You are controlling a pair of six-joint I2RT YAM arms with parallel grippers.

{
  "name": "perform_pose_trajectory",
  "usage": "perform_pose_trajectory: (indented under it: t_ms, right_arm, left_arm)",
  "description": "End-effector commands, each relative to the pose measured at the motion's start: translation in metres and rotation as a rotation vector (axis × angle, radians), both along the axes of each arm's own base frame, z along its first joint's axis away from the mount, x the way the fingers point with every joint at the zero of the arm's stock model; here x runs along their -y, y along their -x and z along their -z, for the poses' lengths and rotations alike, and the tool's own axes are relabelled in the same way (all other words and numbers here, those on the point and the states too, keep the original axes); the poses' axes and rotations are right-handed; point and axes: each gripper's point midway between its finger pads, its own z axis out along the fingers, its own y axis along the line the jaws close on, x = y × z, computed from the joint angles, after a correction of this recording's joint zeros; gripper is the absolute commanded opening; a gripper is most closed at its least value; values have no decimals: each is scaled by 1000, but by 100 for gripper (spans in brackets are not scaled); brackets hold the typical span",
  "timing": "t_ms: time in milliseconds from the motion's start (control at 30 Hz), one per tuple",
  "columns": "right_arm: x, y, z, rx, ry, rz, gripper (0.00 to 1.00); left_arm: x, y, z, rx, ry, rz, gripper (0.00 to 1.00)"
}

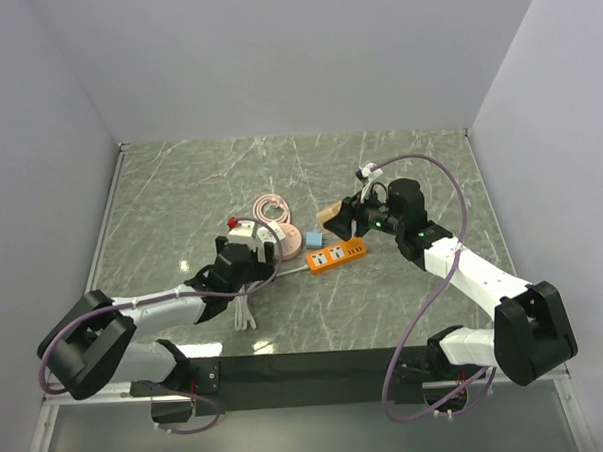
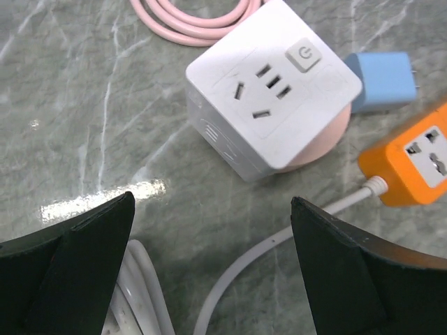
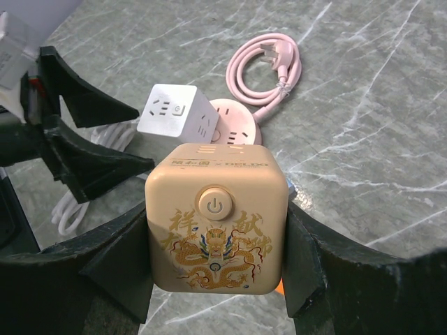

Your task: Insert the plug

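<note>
Right gripper point(image 3: 213, 262) is clamped on a beige cube socket point(image 3: 216, 181), jaws pressed to two opposite flat sides, switch face towards the wrist camera. Left gripper point(image 2: 211, 202) hangs wide and holds nothing, poised over the worktop point(image 1: 180, 191) just below a white cube socket point(image 2: 269, 91) on its pink round base point(image 2: 318, 150). A blue adapter point(image 2: 384, 80) lies at the upper right of the left wrist view, close to that base, with an orange power strip point(image 2: 412, 157) just below it. The pink cable point(image 3: 293, 70) is coiled at the top centre of the right wrist view, its plug point(image 3: 269, 50) on the coil's upper edge. Which of the two is meant, I cannot tell. Either should be light, rigid and smooth; best taken across the flat sides of the body, clear of the pins. The cord looks soft and springy and will likely drag.
</note>
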Motion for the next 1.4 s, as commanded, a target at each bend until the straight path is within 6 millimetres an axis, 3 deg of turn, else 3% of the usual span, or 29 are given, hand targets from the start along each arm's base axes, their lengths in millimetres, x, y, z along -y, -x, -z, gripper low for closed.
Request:
perform_pose_trajectory:
  t_ms: [0,200,333,533,600,633,700,733,767,833,900,933,1133,1367]
  right_arm:
    - [-7,1,-27,92,-54,-28,0]
    - [-8,3,-27,100,-51,-35,0]
    - [-9,-5,-15,66,-29,-23,0]
    - [-16,-26,3,17,14,11,0]
    - [-22,-34,0,16,14,16,0]
    - [-25,-39,9,-13,25,25,0]
    - [-35,-47,3,-13,20,19,0]
    - [-40,-51,11,-32,32,21,0]
    - [-46,-55,5,-20,31,10,0]
    - [-60,-59,17,-20,63,-19,0]
    - [-71,-61,16,-1,80,-45,0]
    - [-73,-65,26,-1,103,-53,0]
    - [-87,-73,36,-2,137,-89,0]
    - [-94,-99,36,-32,162,-42,0]
  left_arm:
    - [0,-18,-15,41,-9,-52,99]
    - [-10,-36,-15,70,15,-97,99]
    - [-20,-46,-12,79,35,-124,99]
    - [-27,-61,-22,118,69,-158,100]
    - [-31,-70,-22,115,52,-175,99]
    - [-33,-72,-21,107,42,-180,100]
    - [-35,-80,-21,104,40,-190,99]
    - [-36,-83,-20,103,43,-192,100]
    - [-39,-89,-21,104,47,-201,100]
    - [-39,-93,-15,90,43,-200,99]
    - [-41,-101,-15,89,44,-209,99]
    - [-42,-103,-15,88,46,-213,100]
    - [-55,-130,-32,131,83,-255,99]
    - [-67,-160,-36,138,107,-266,100]
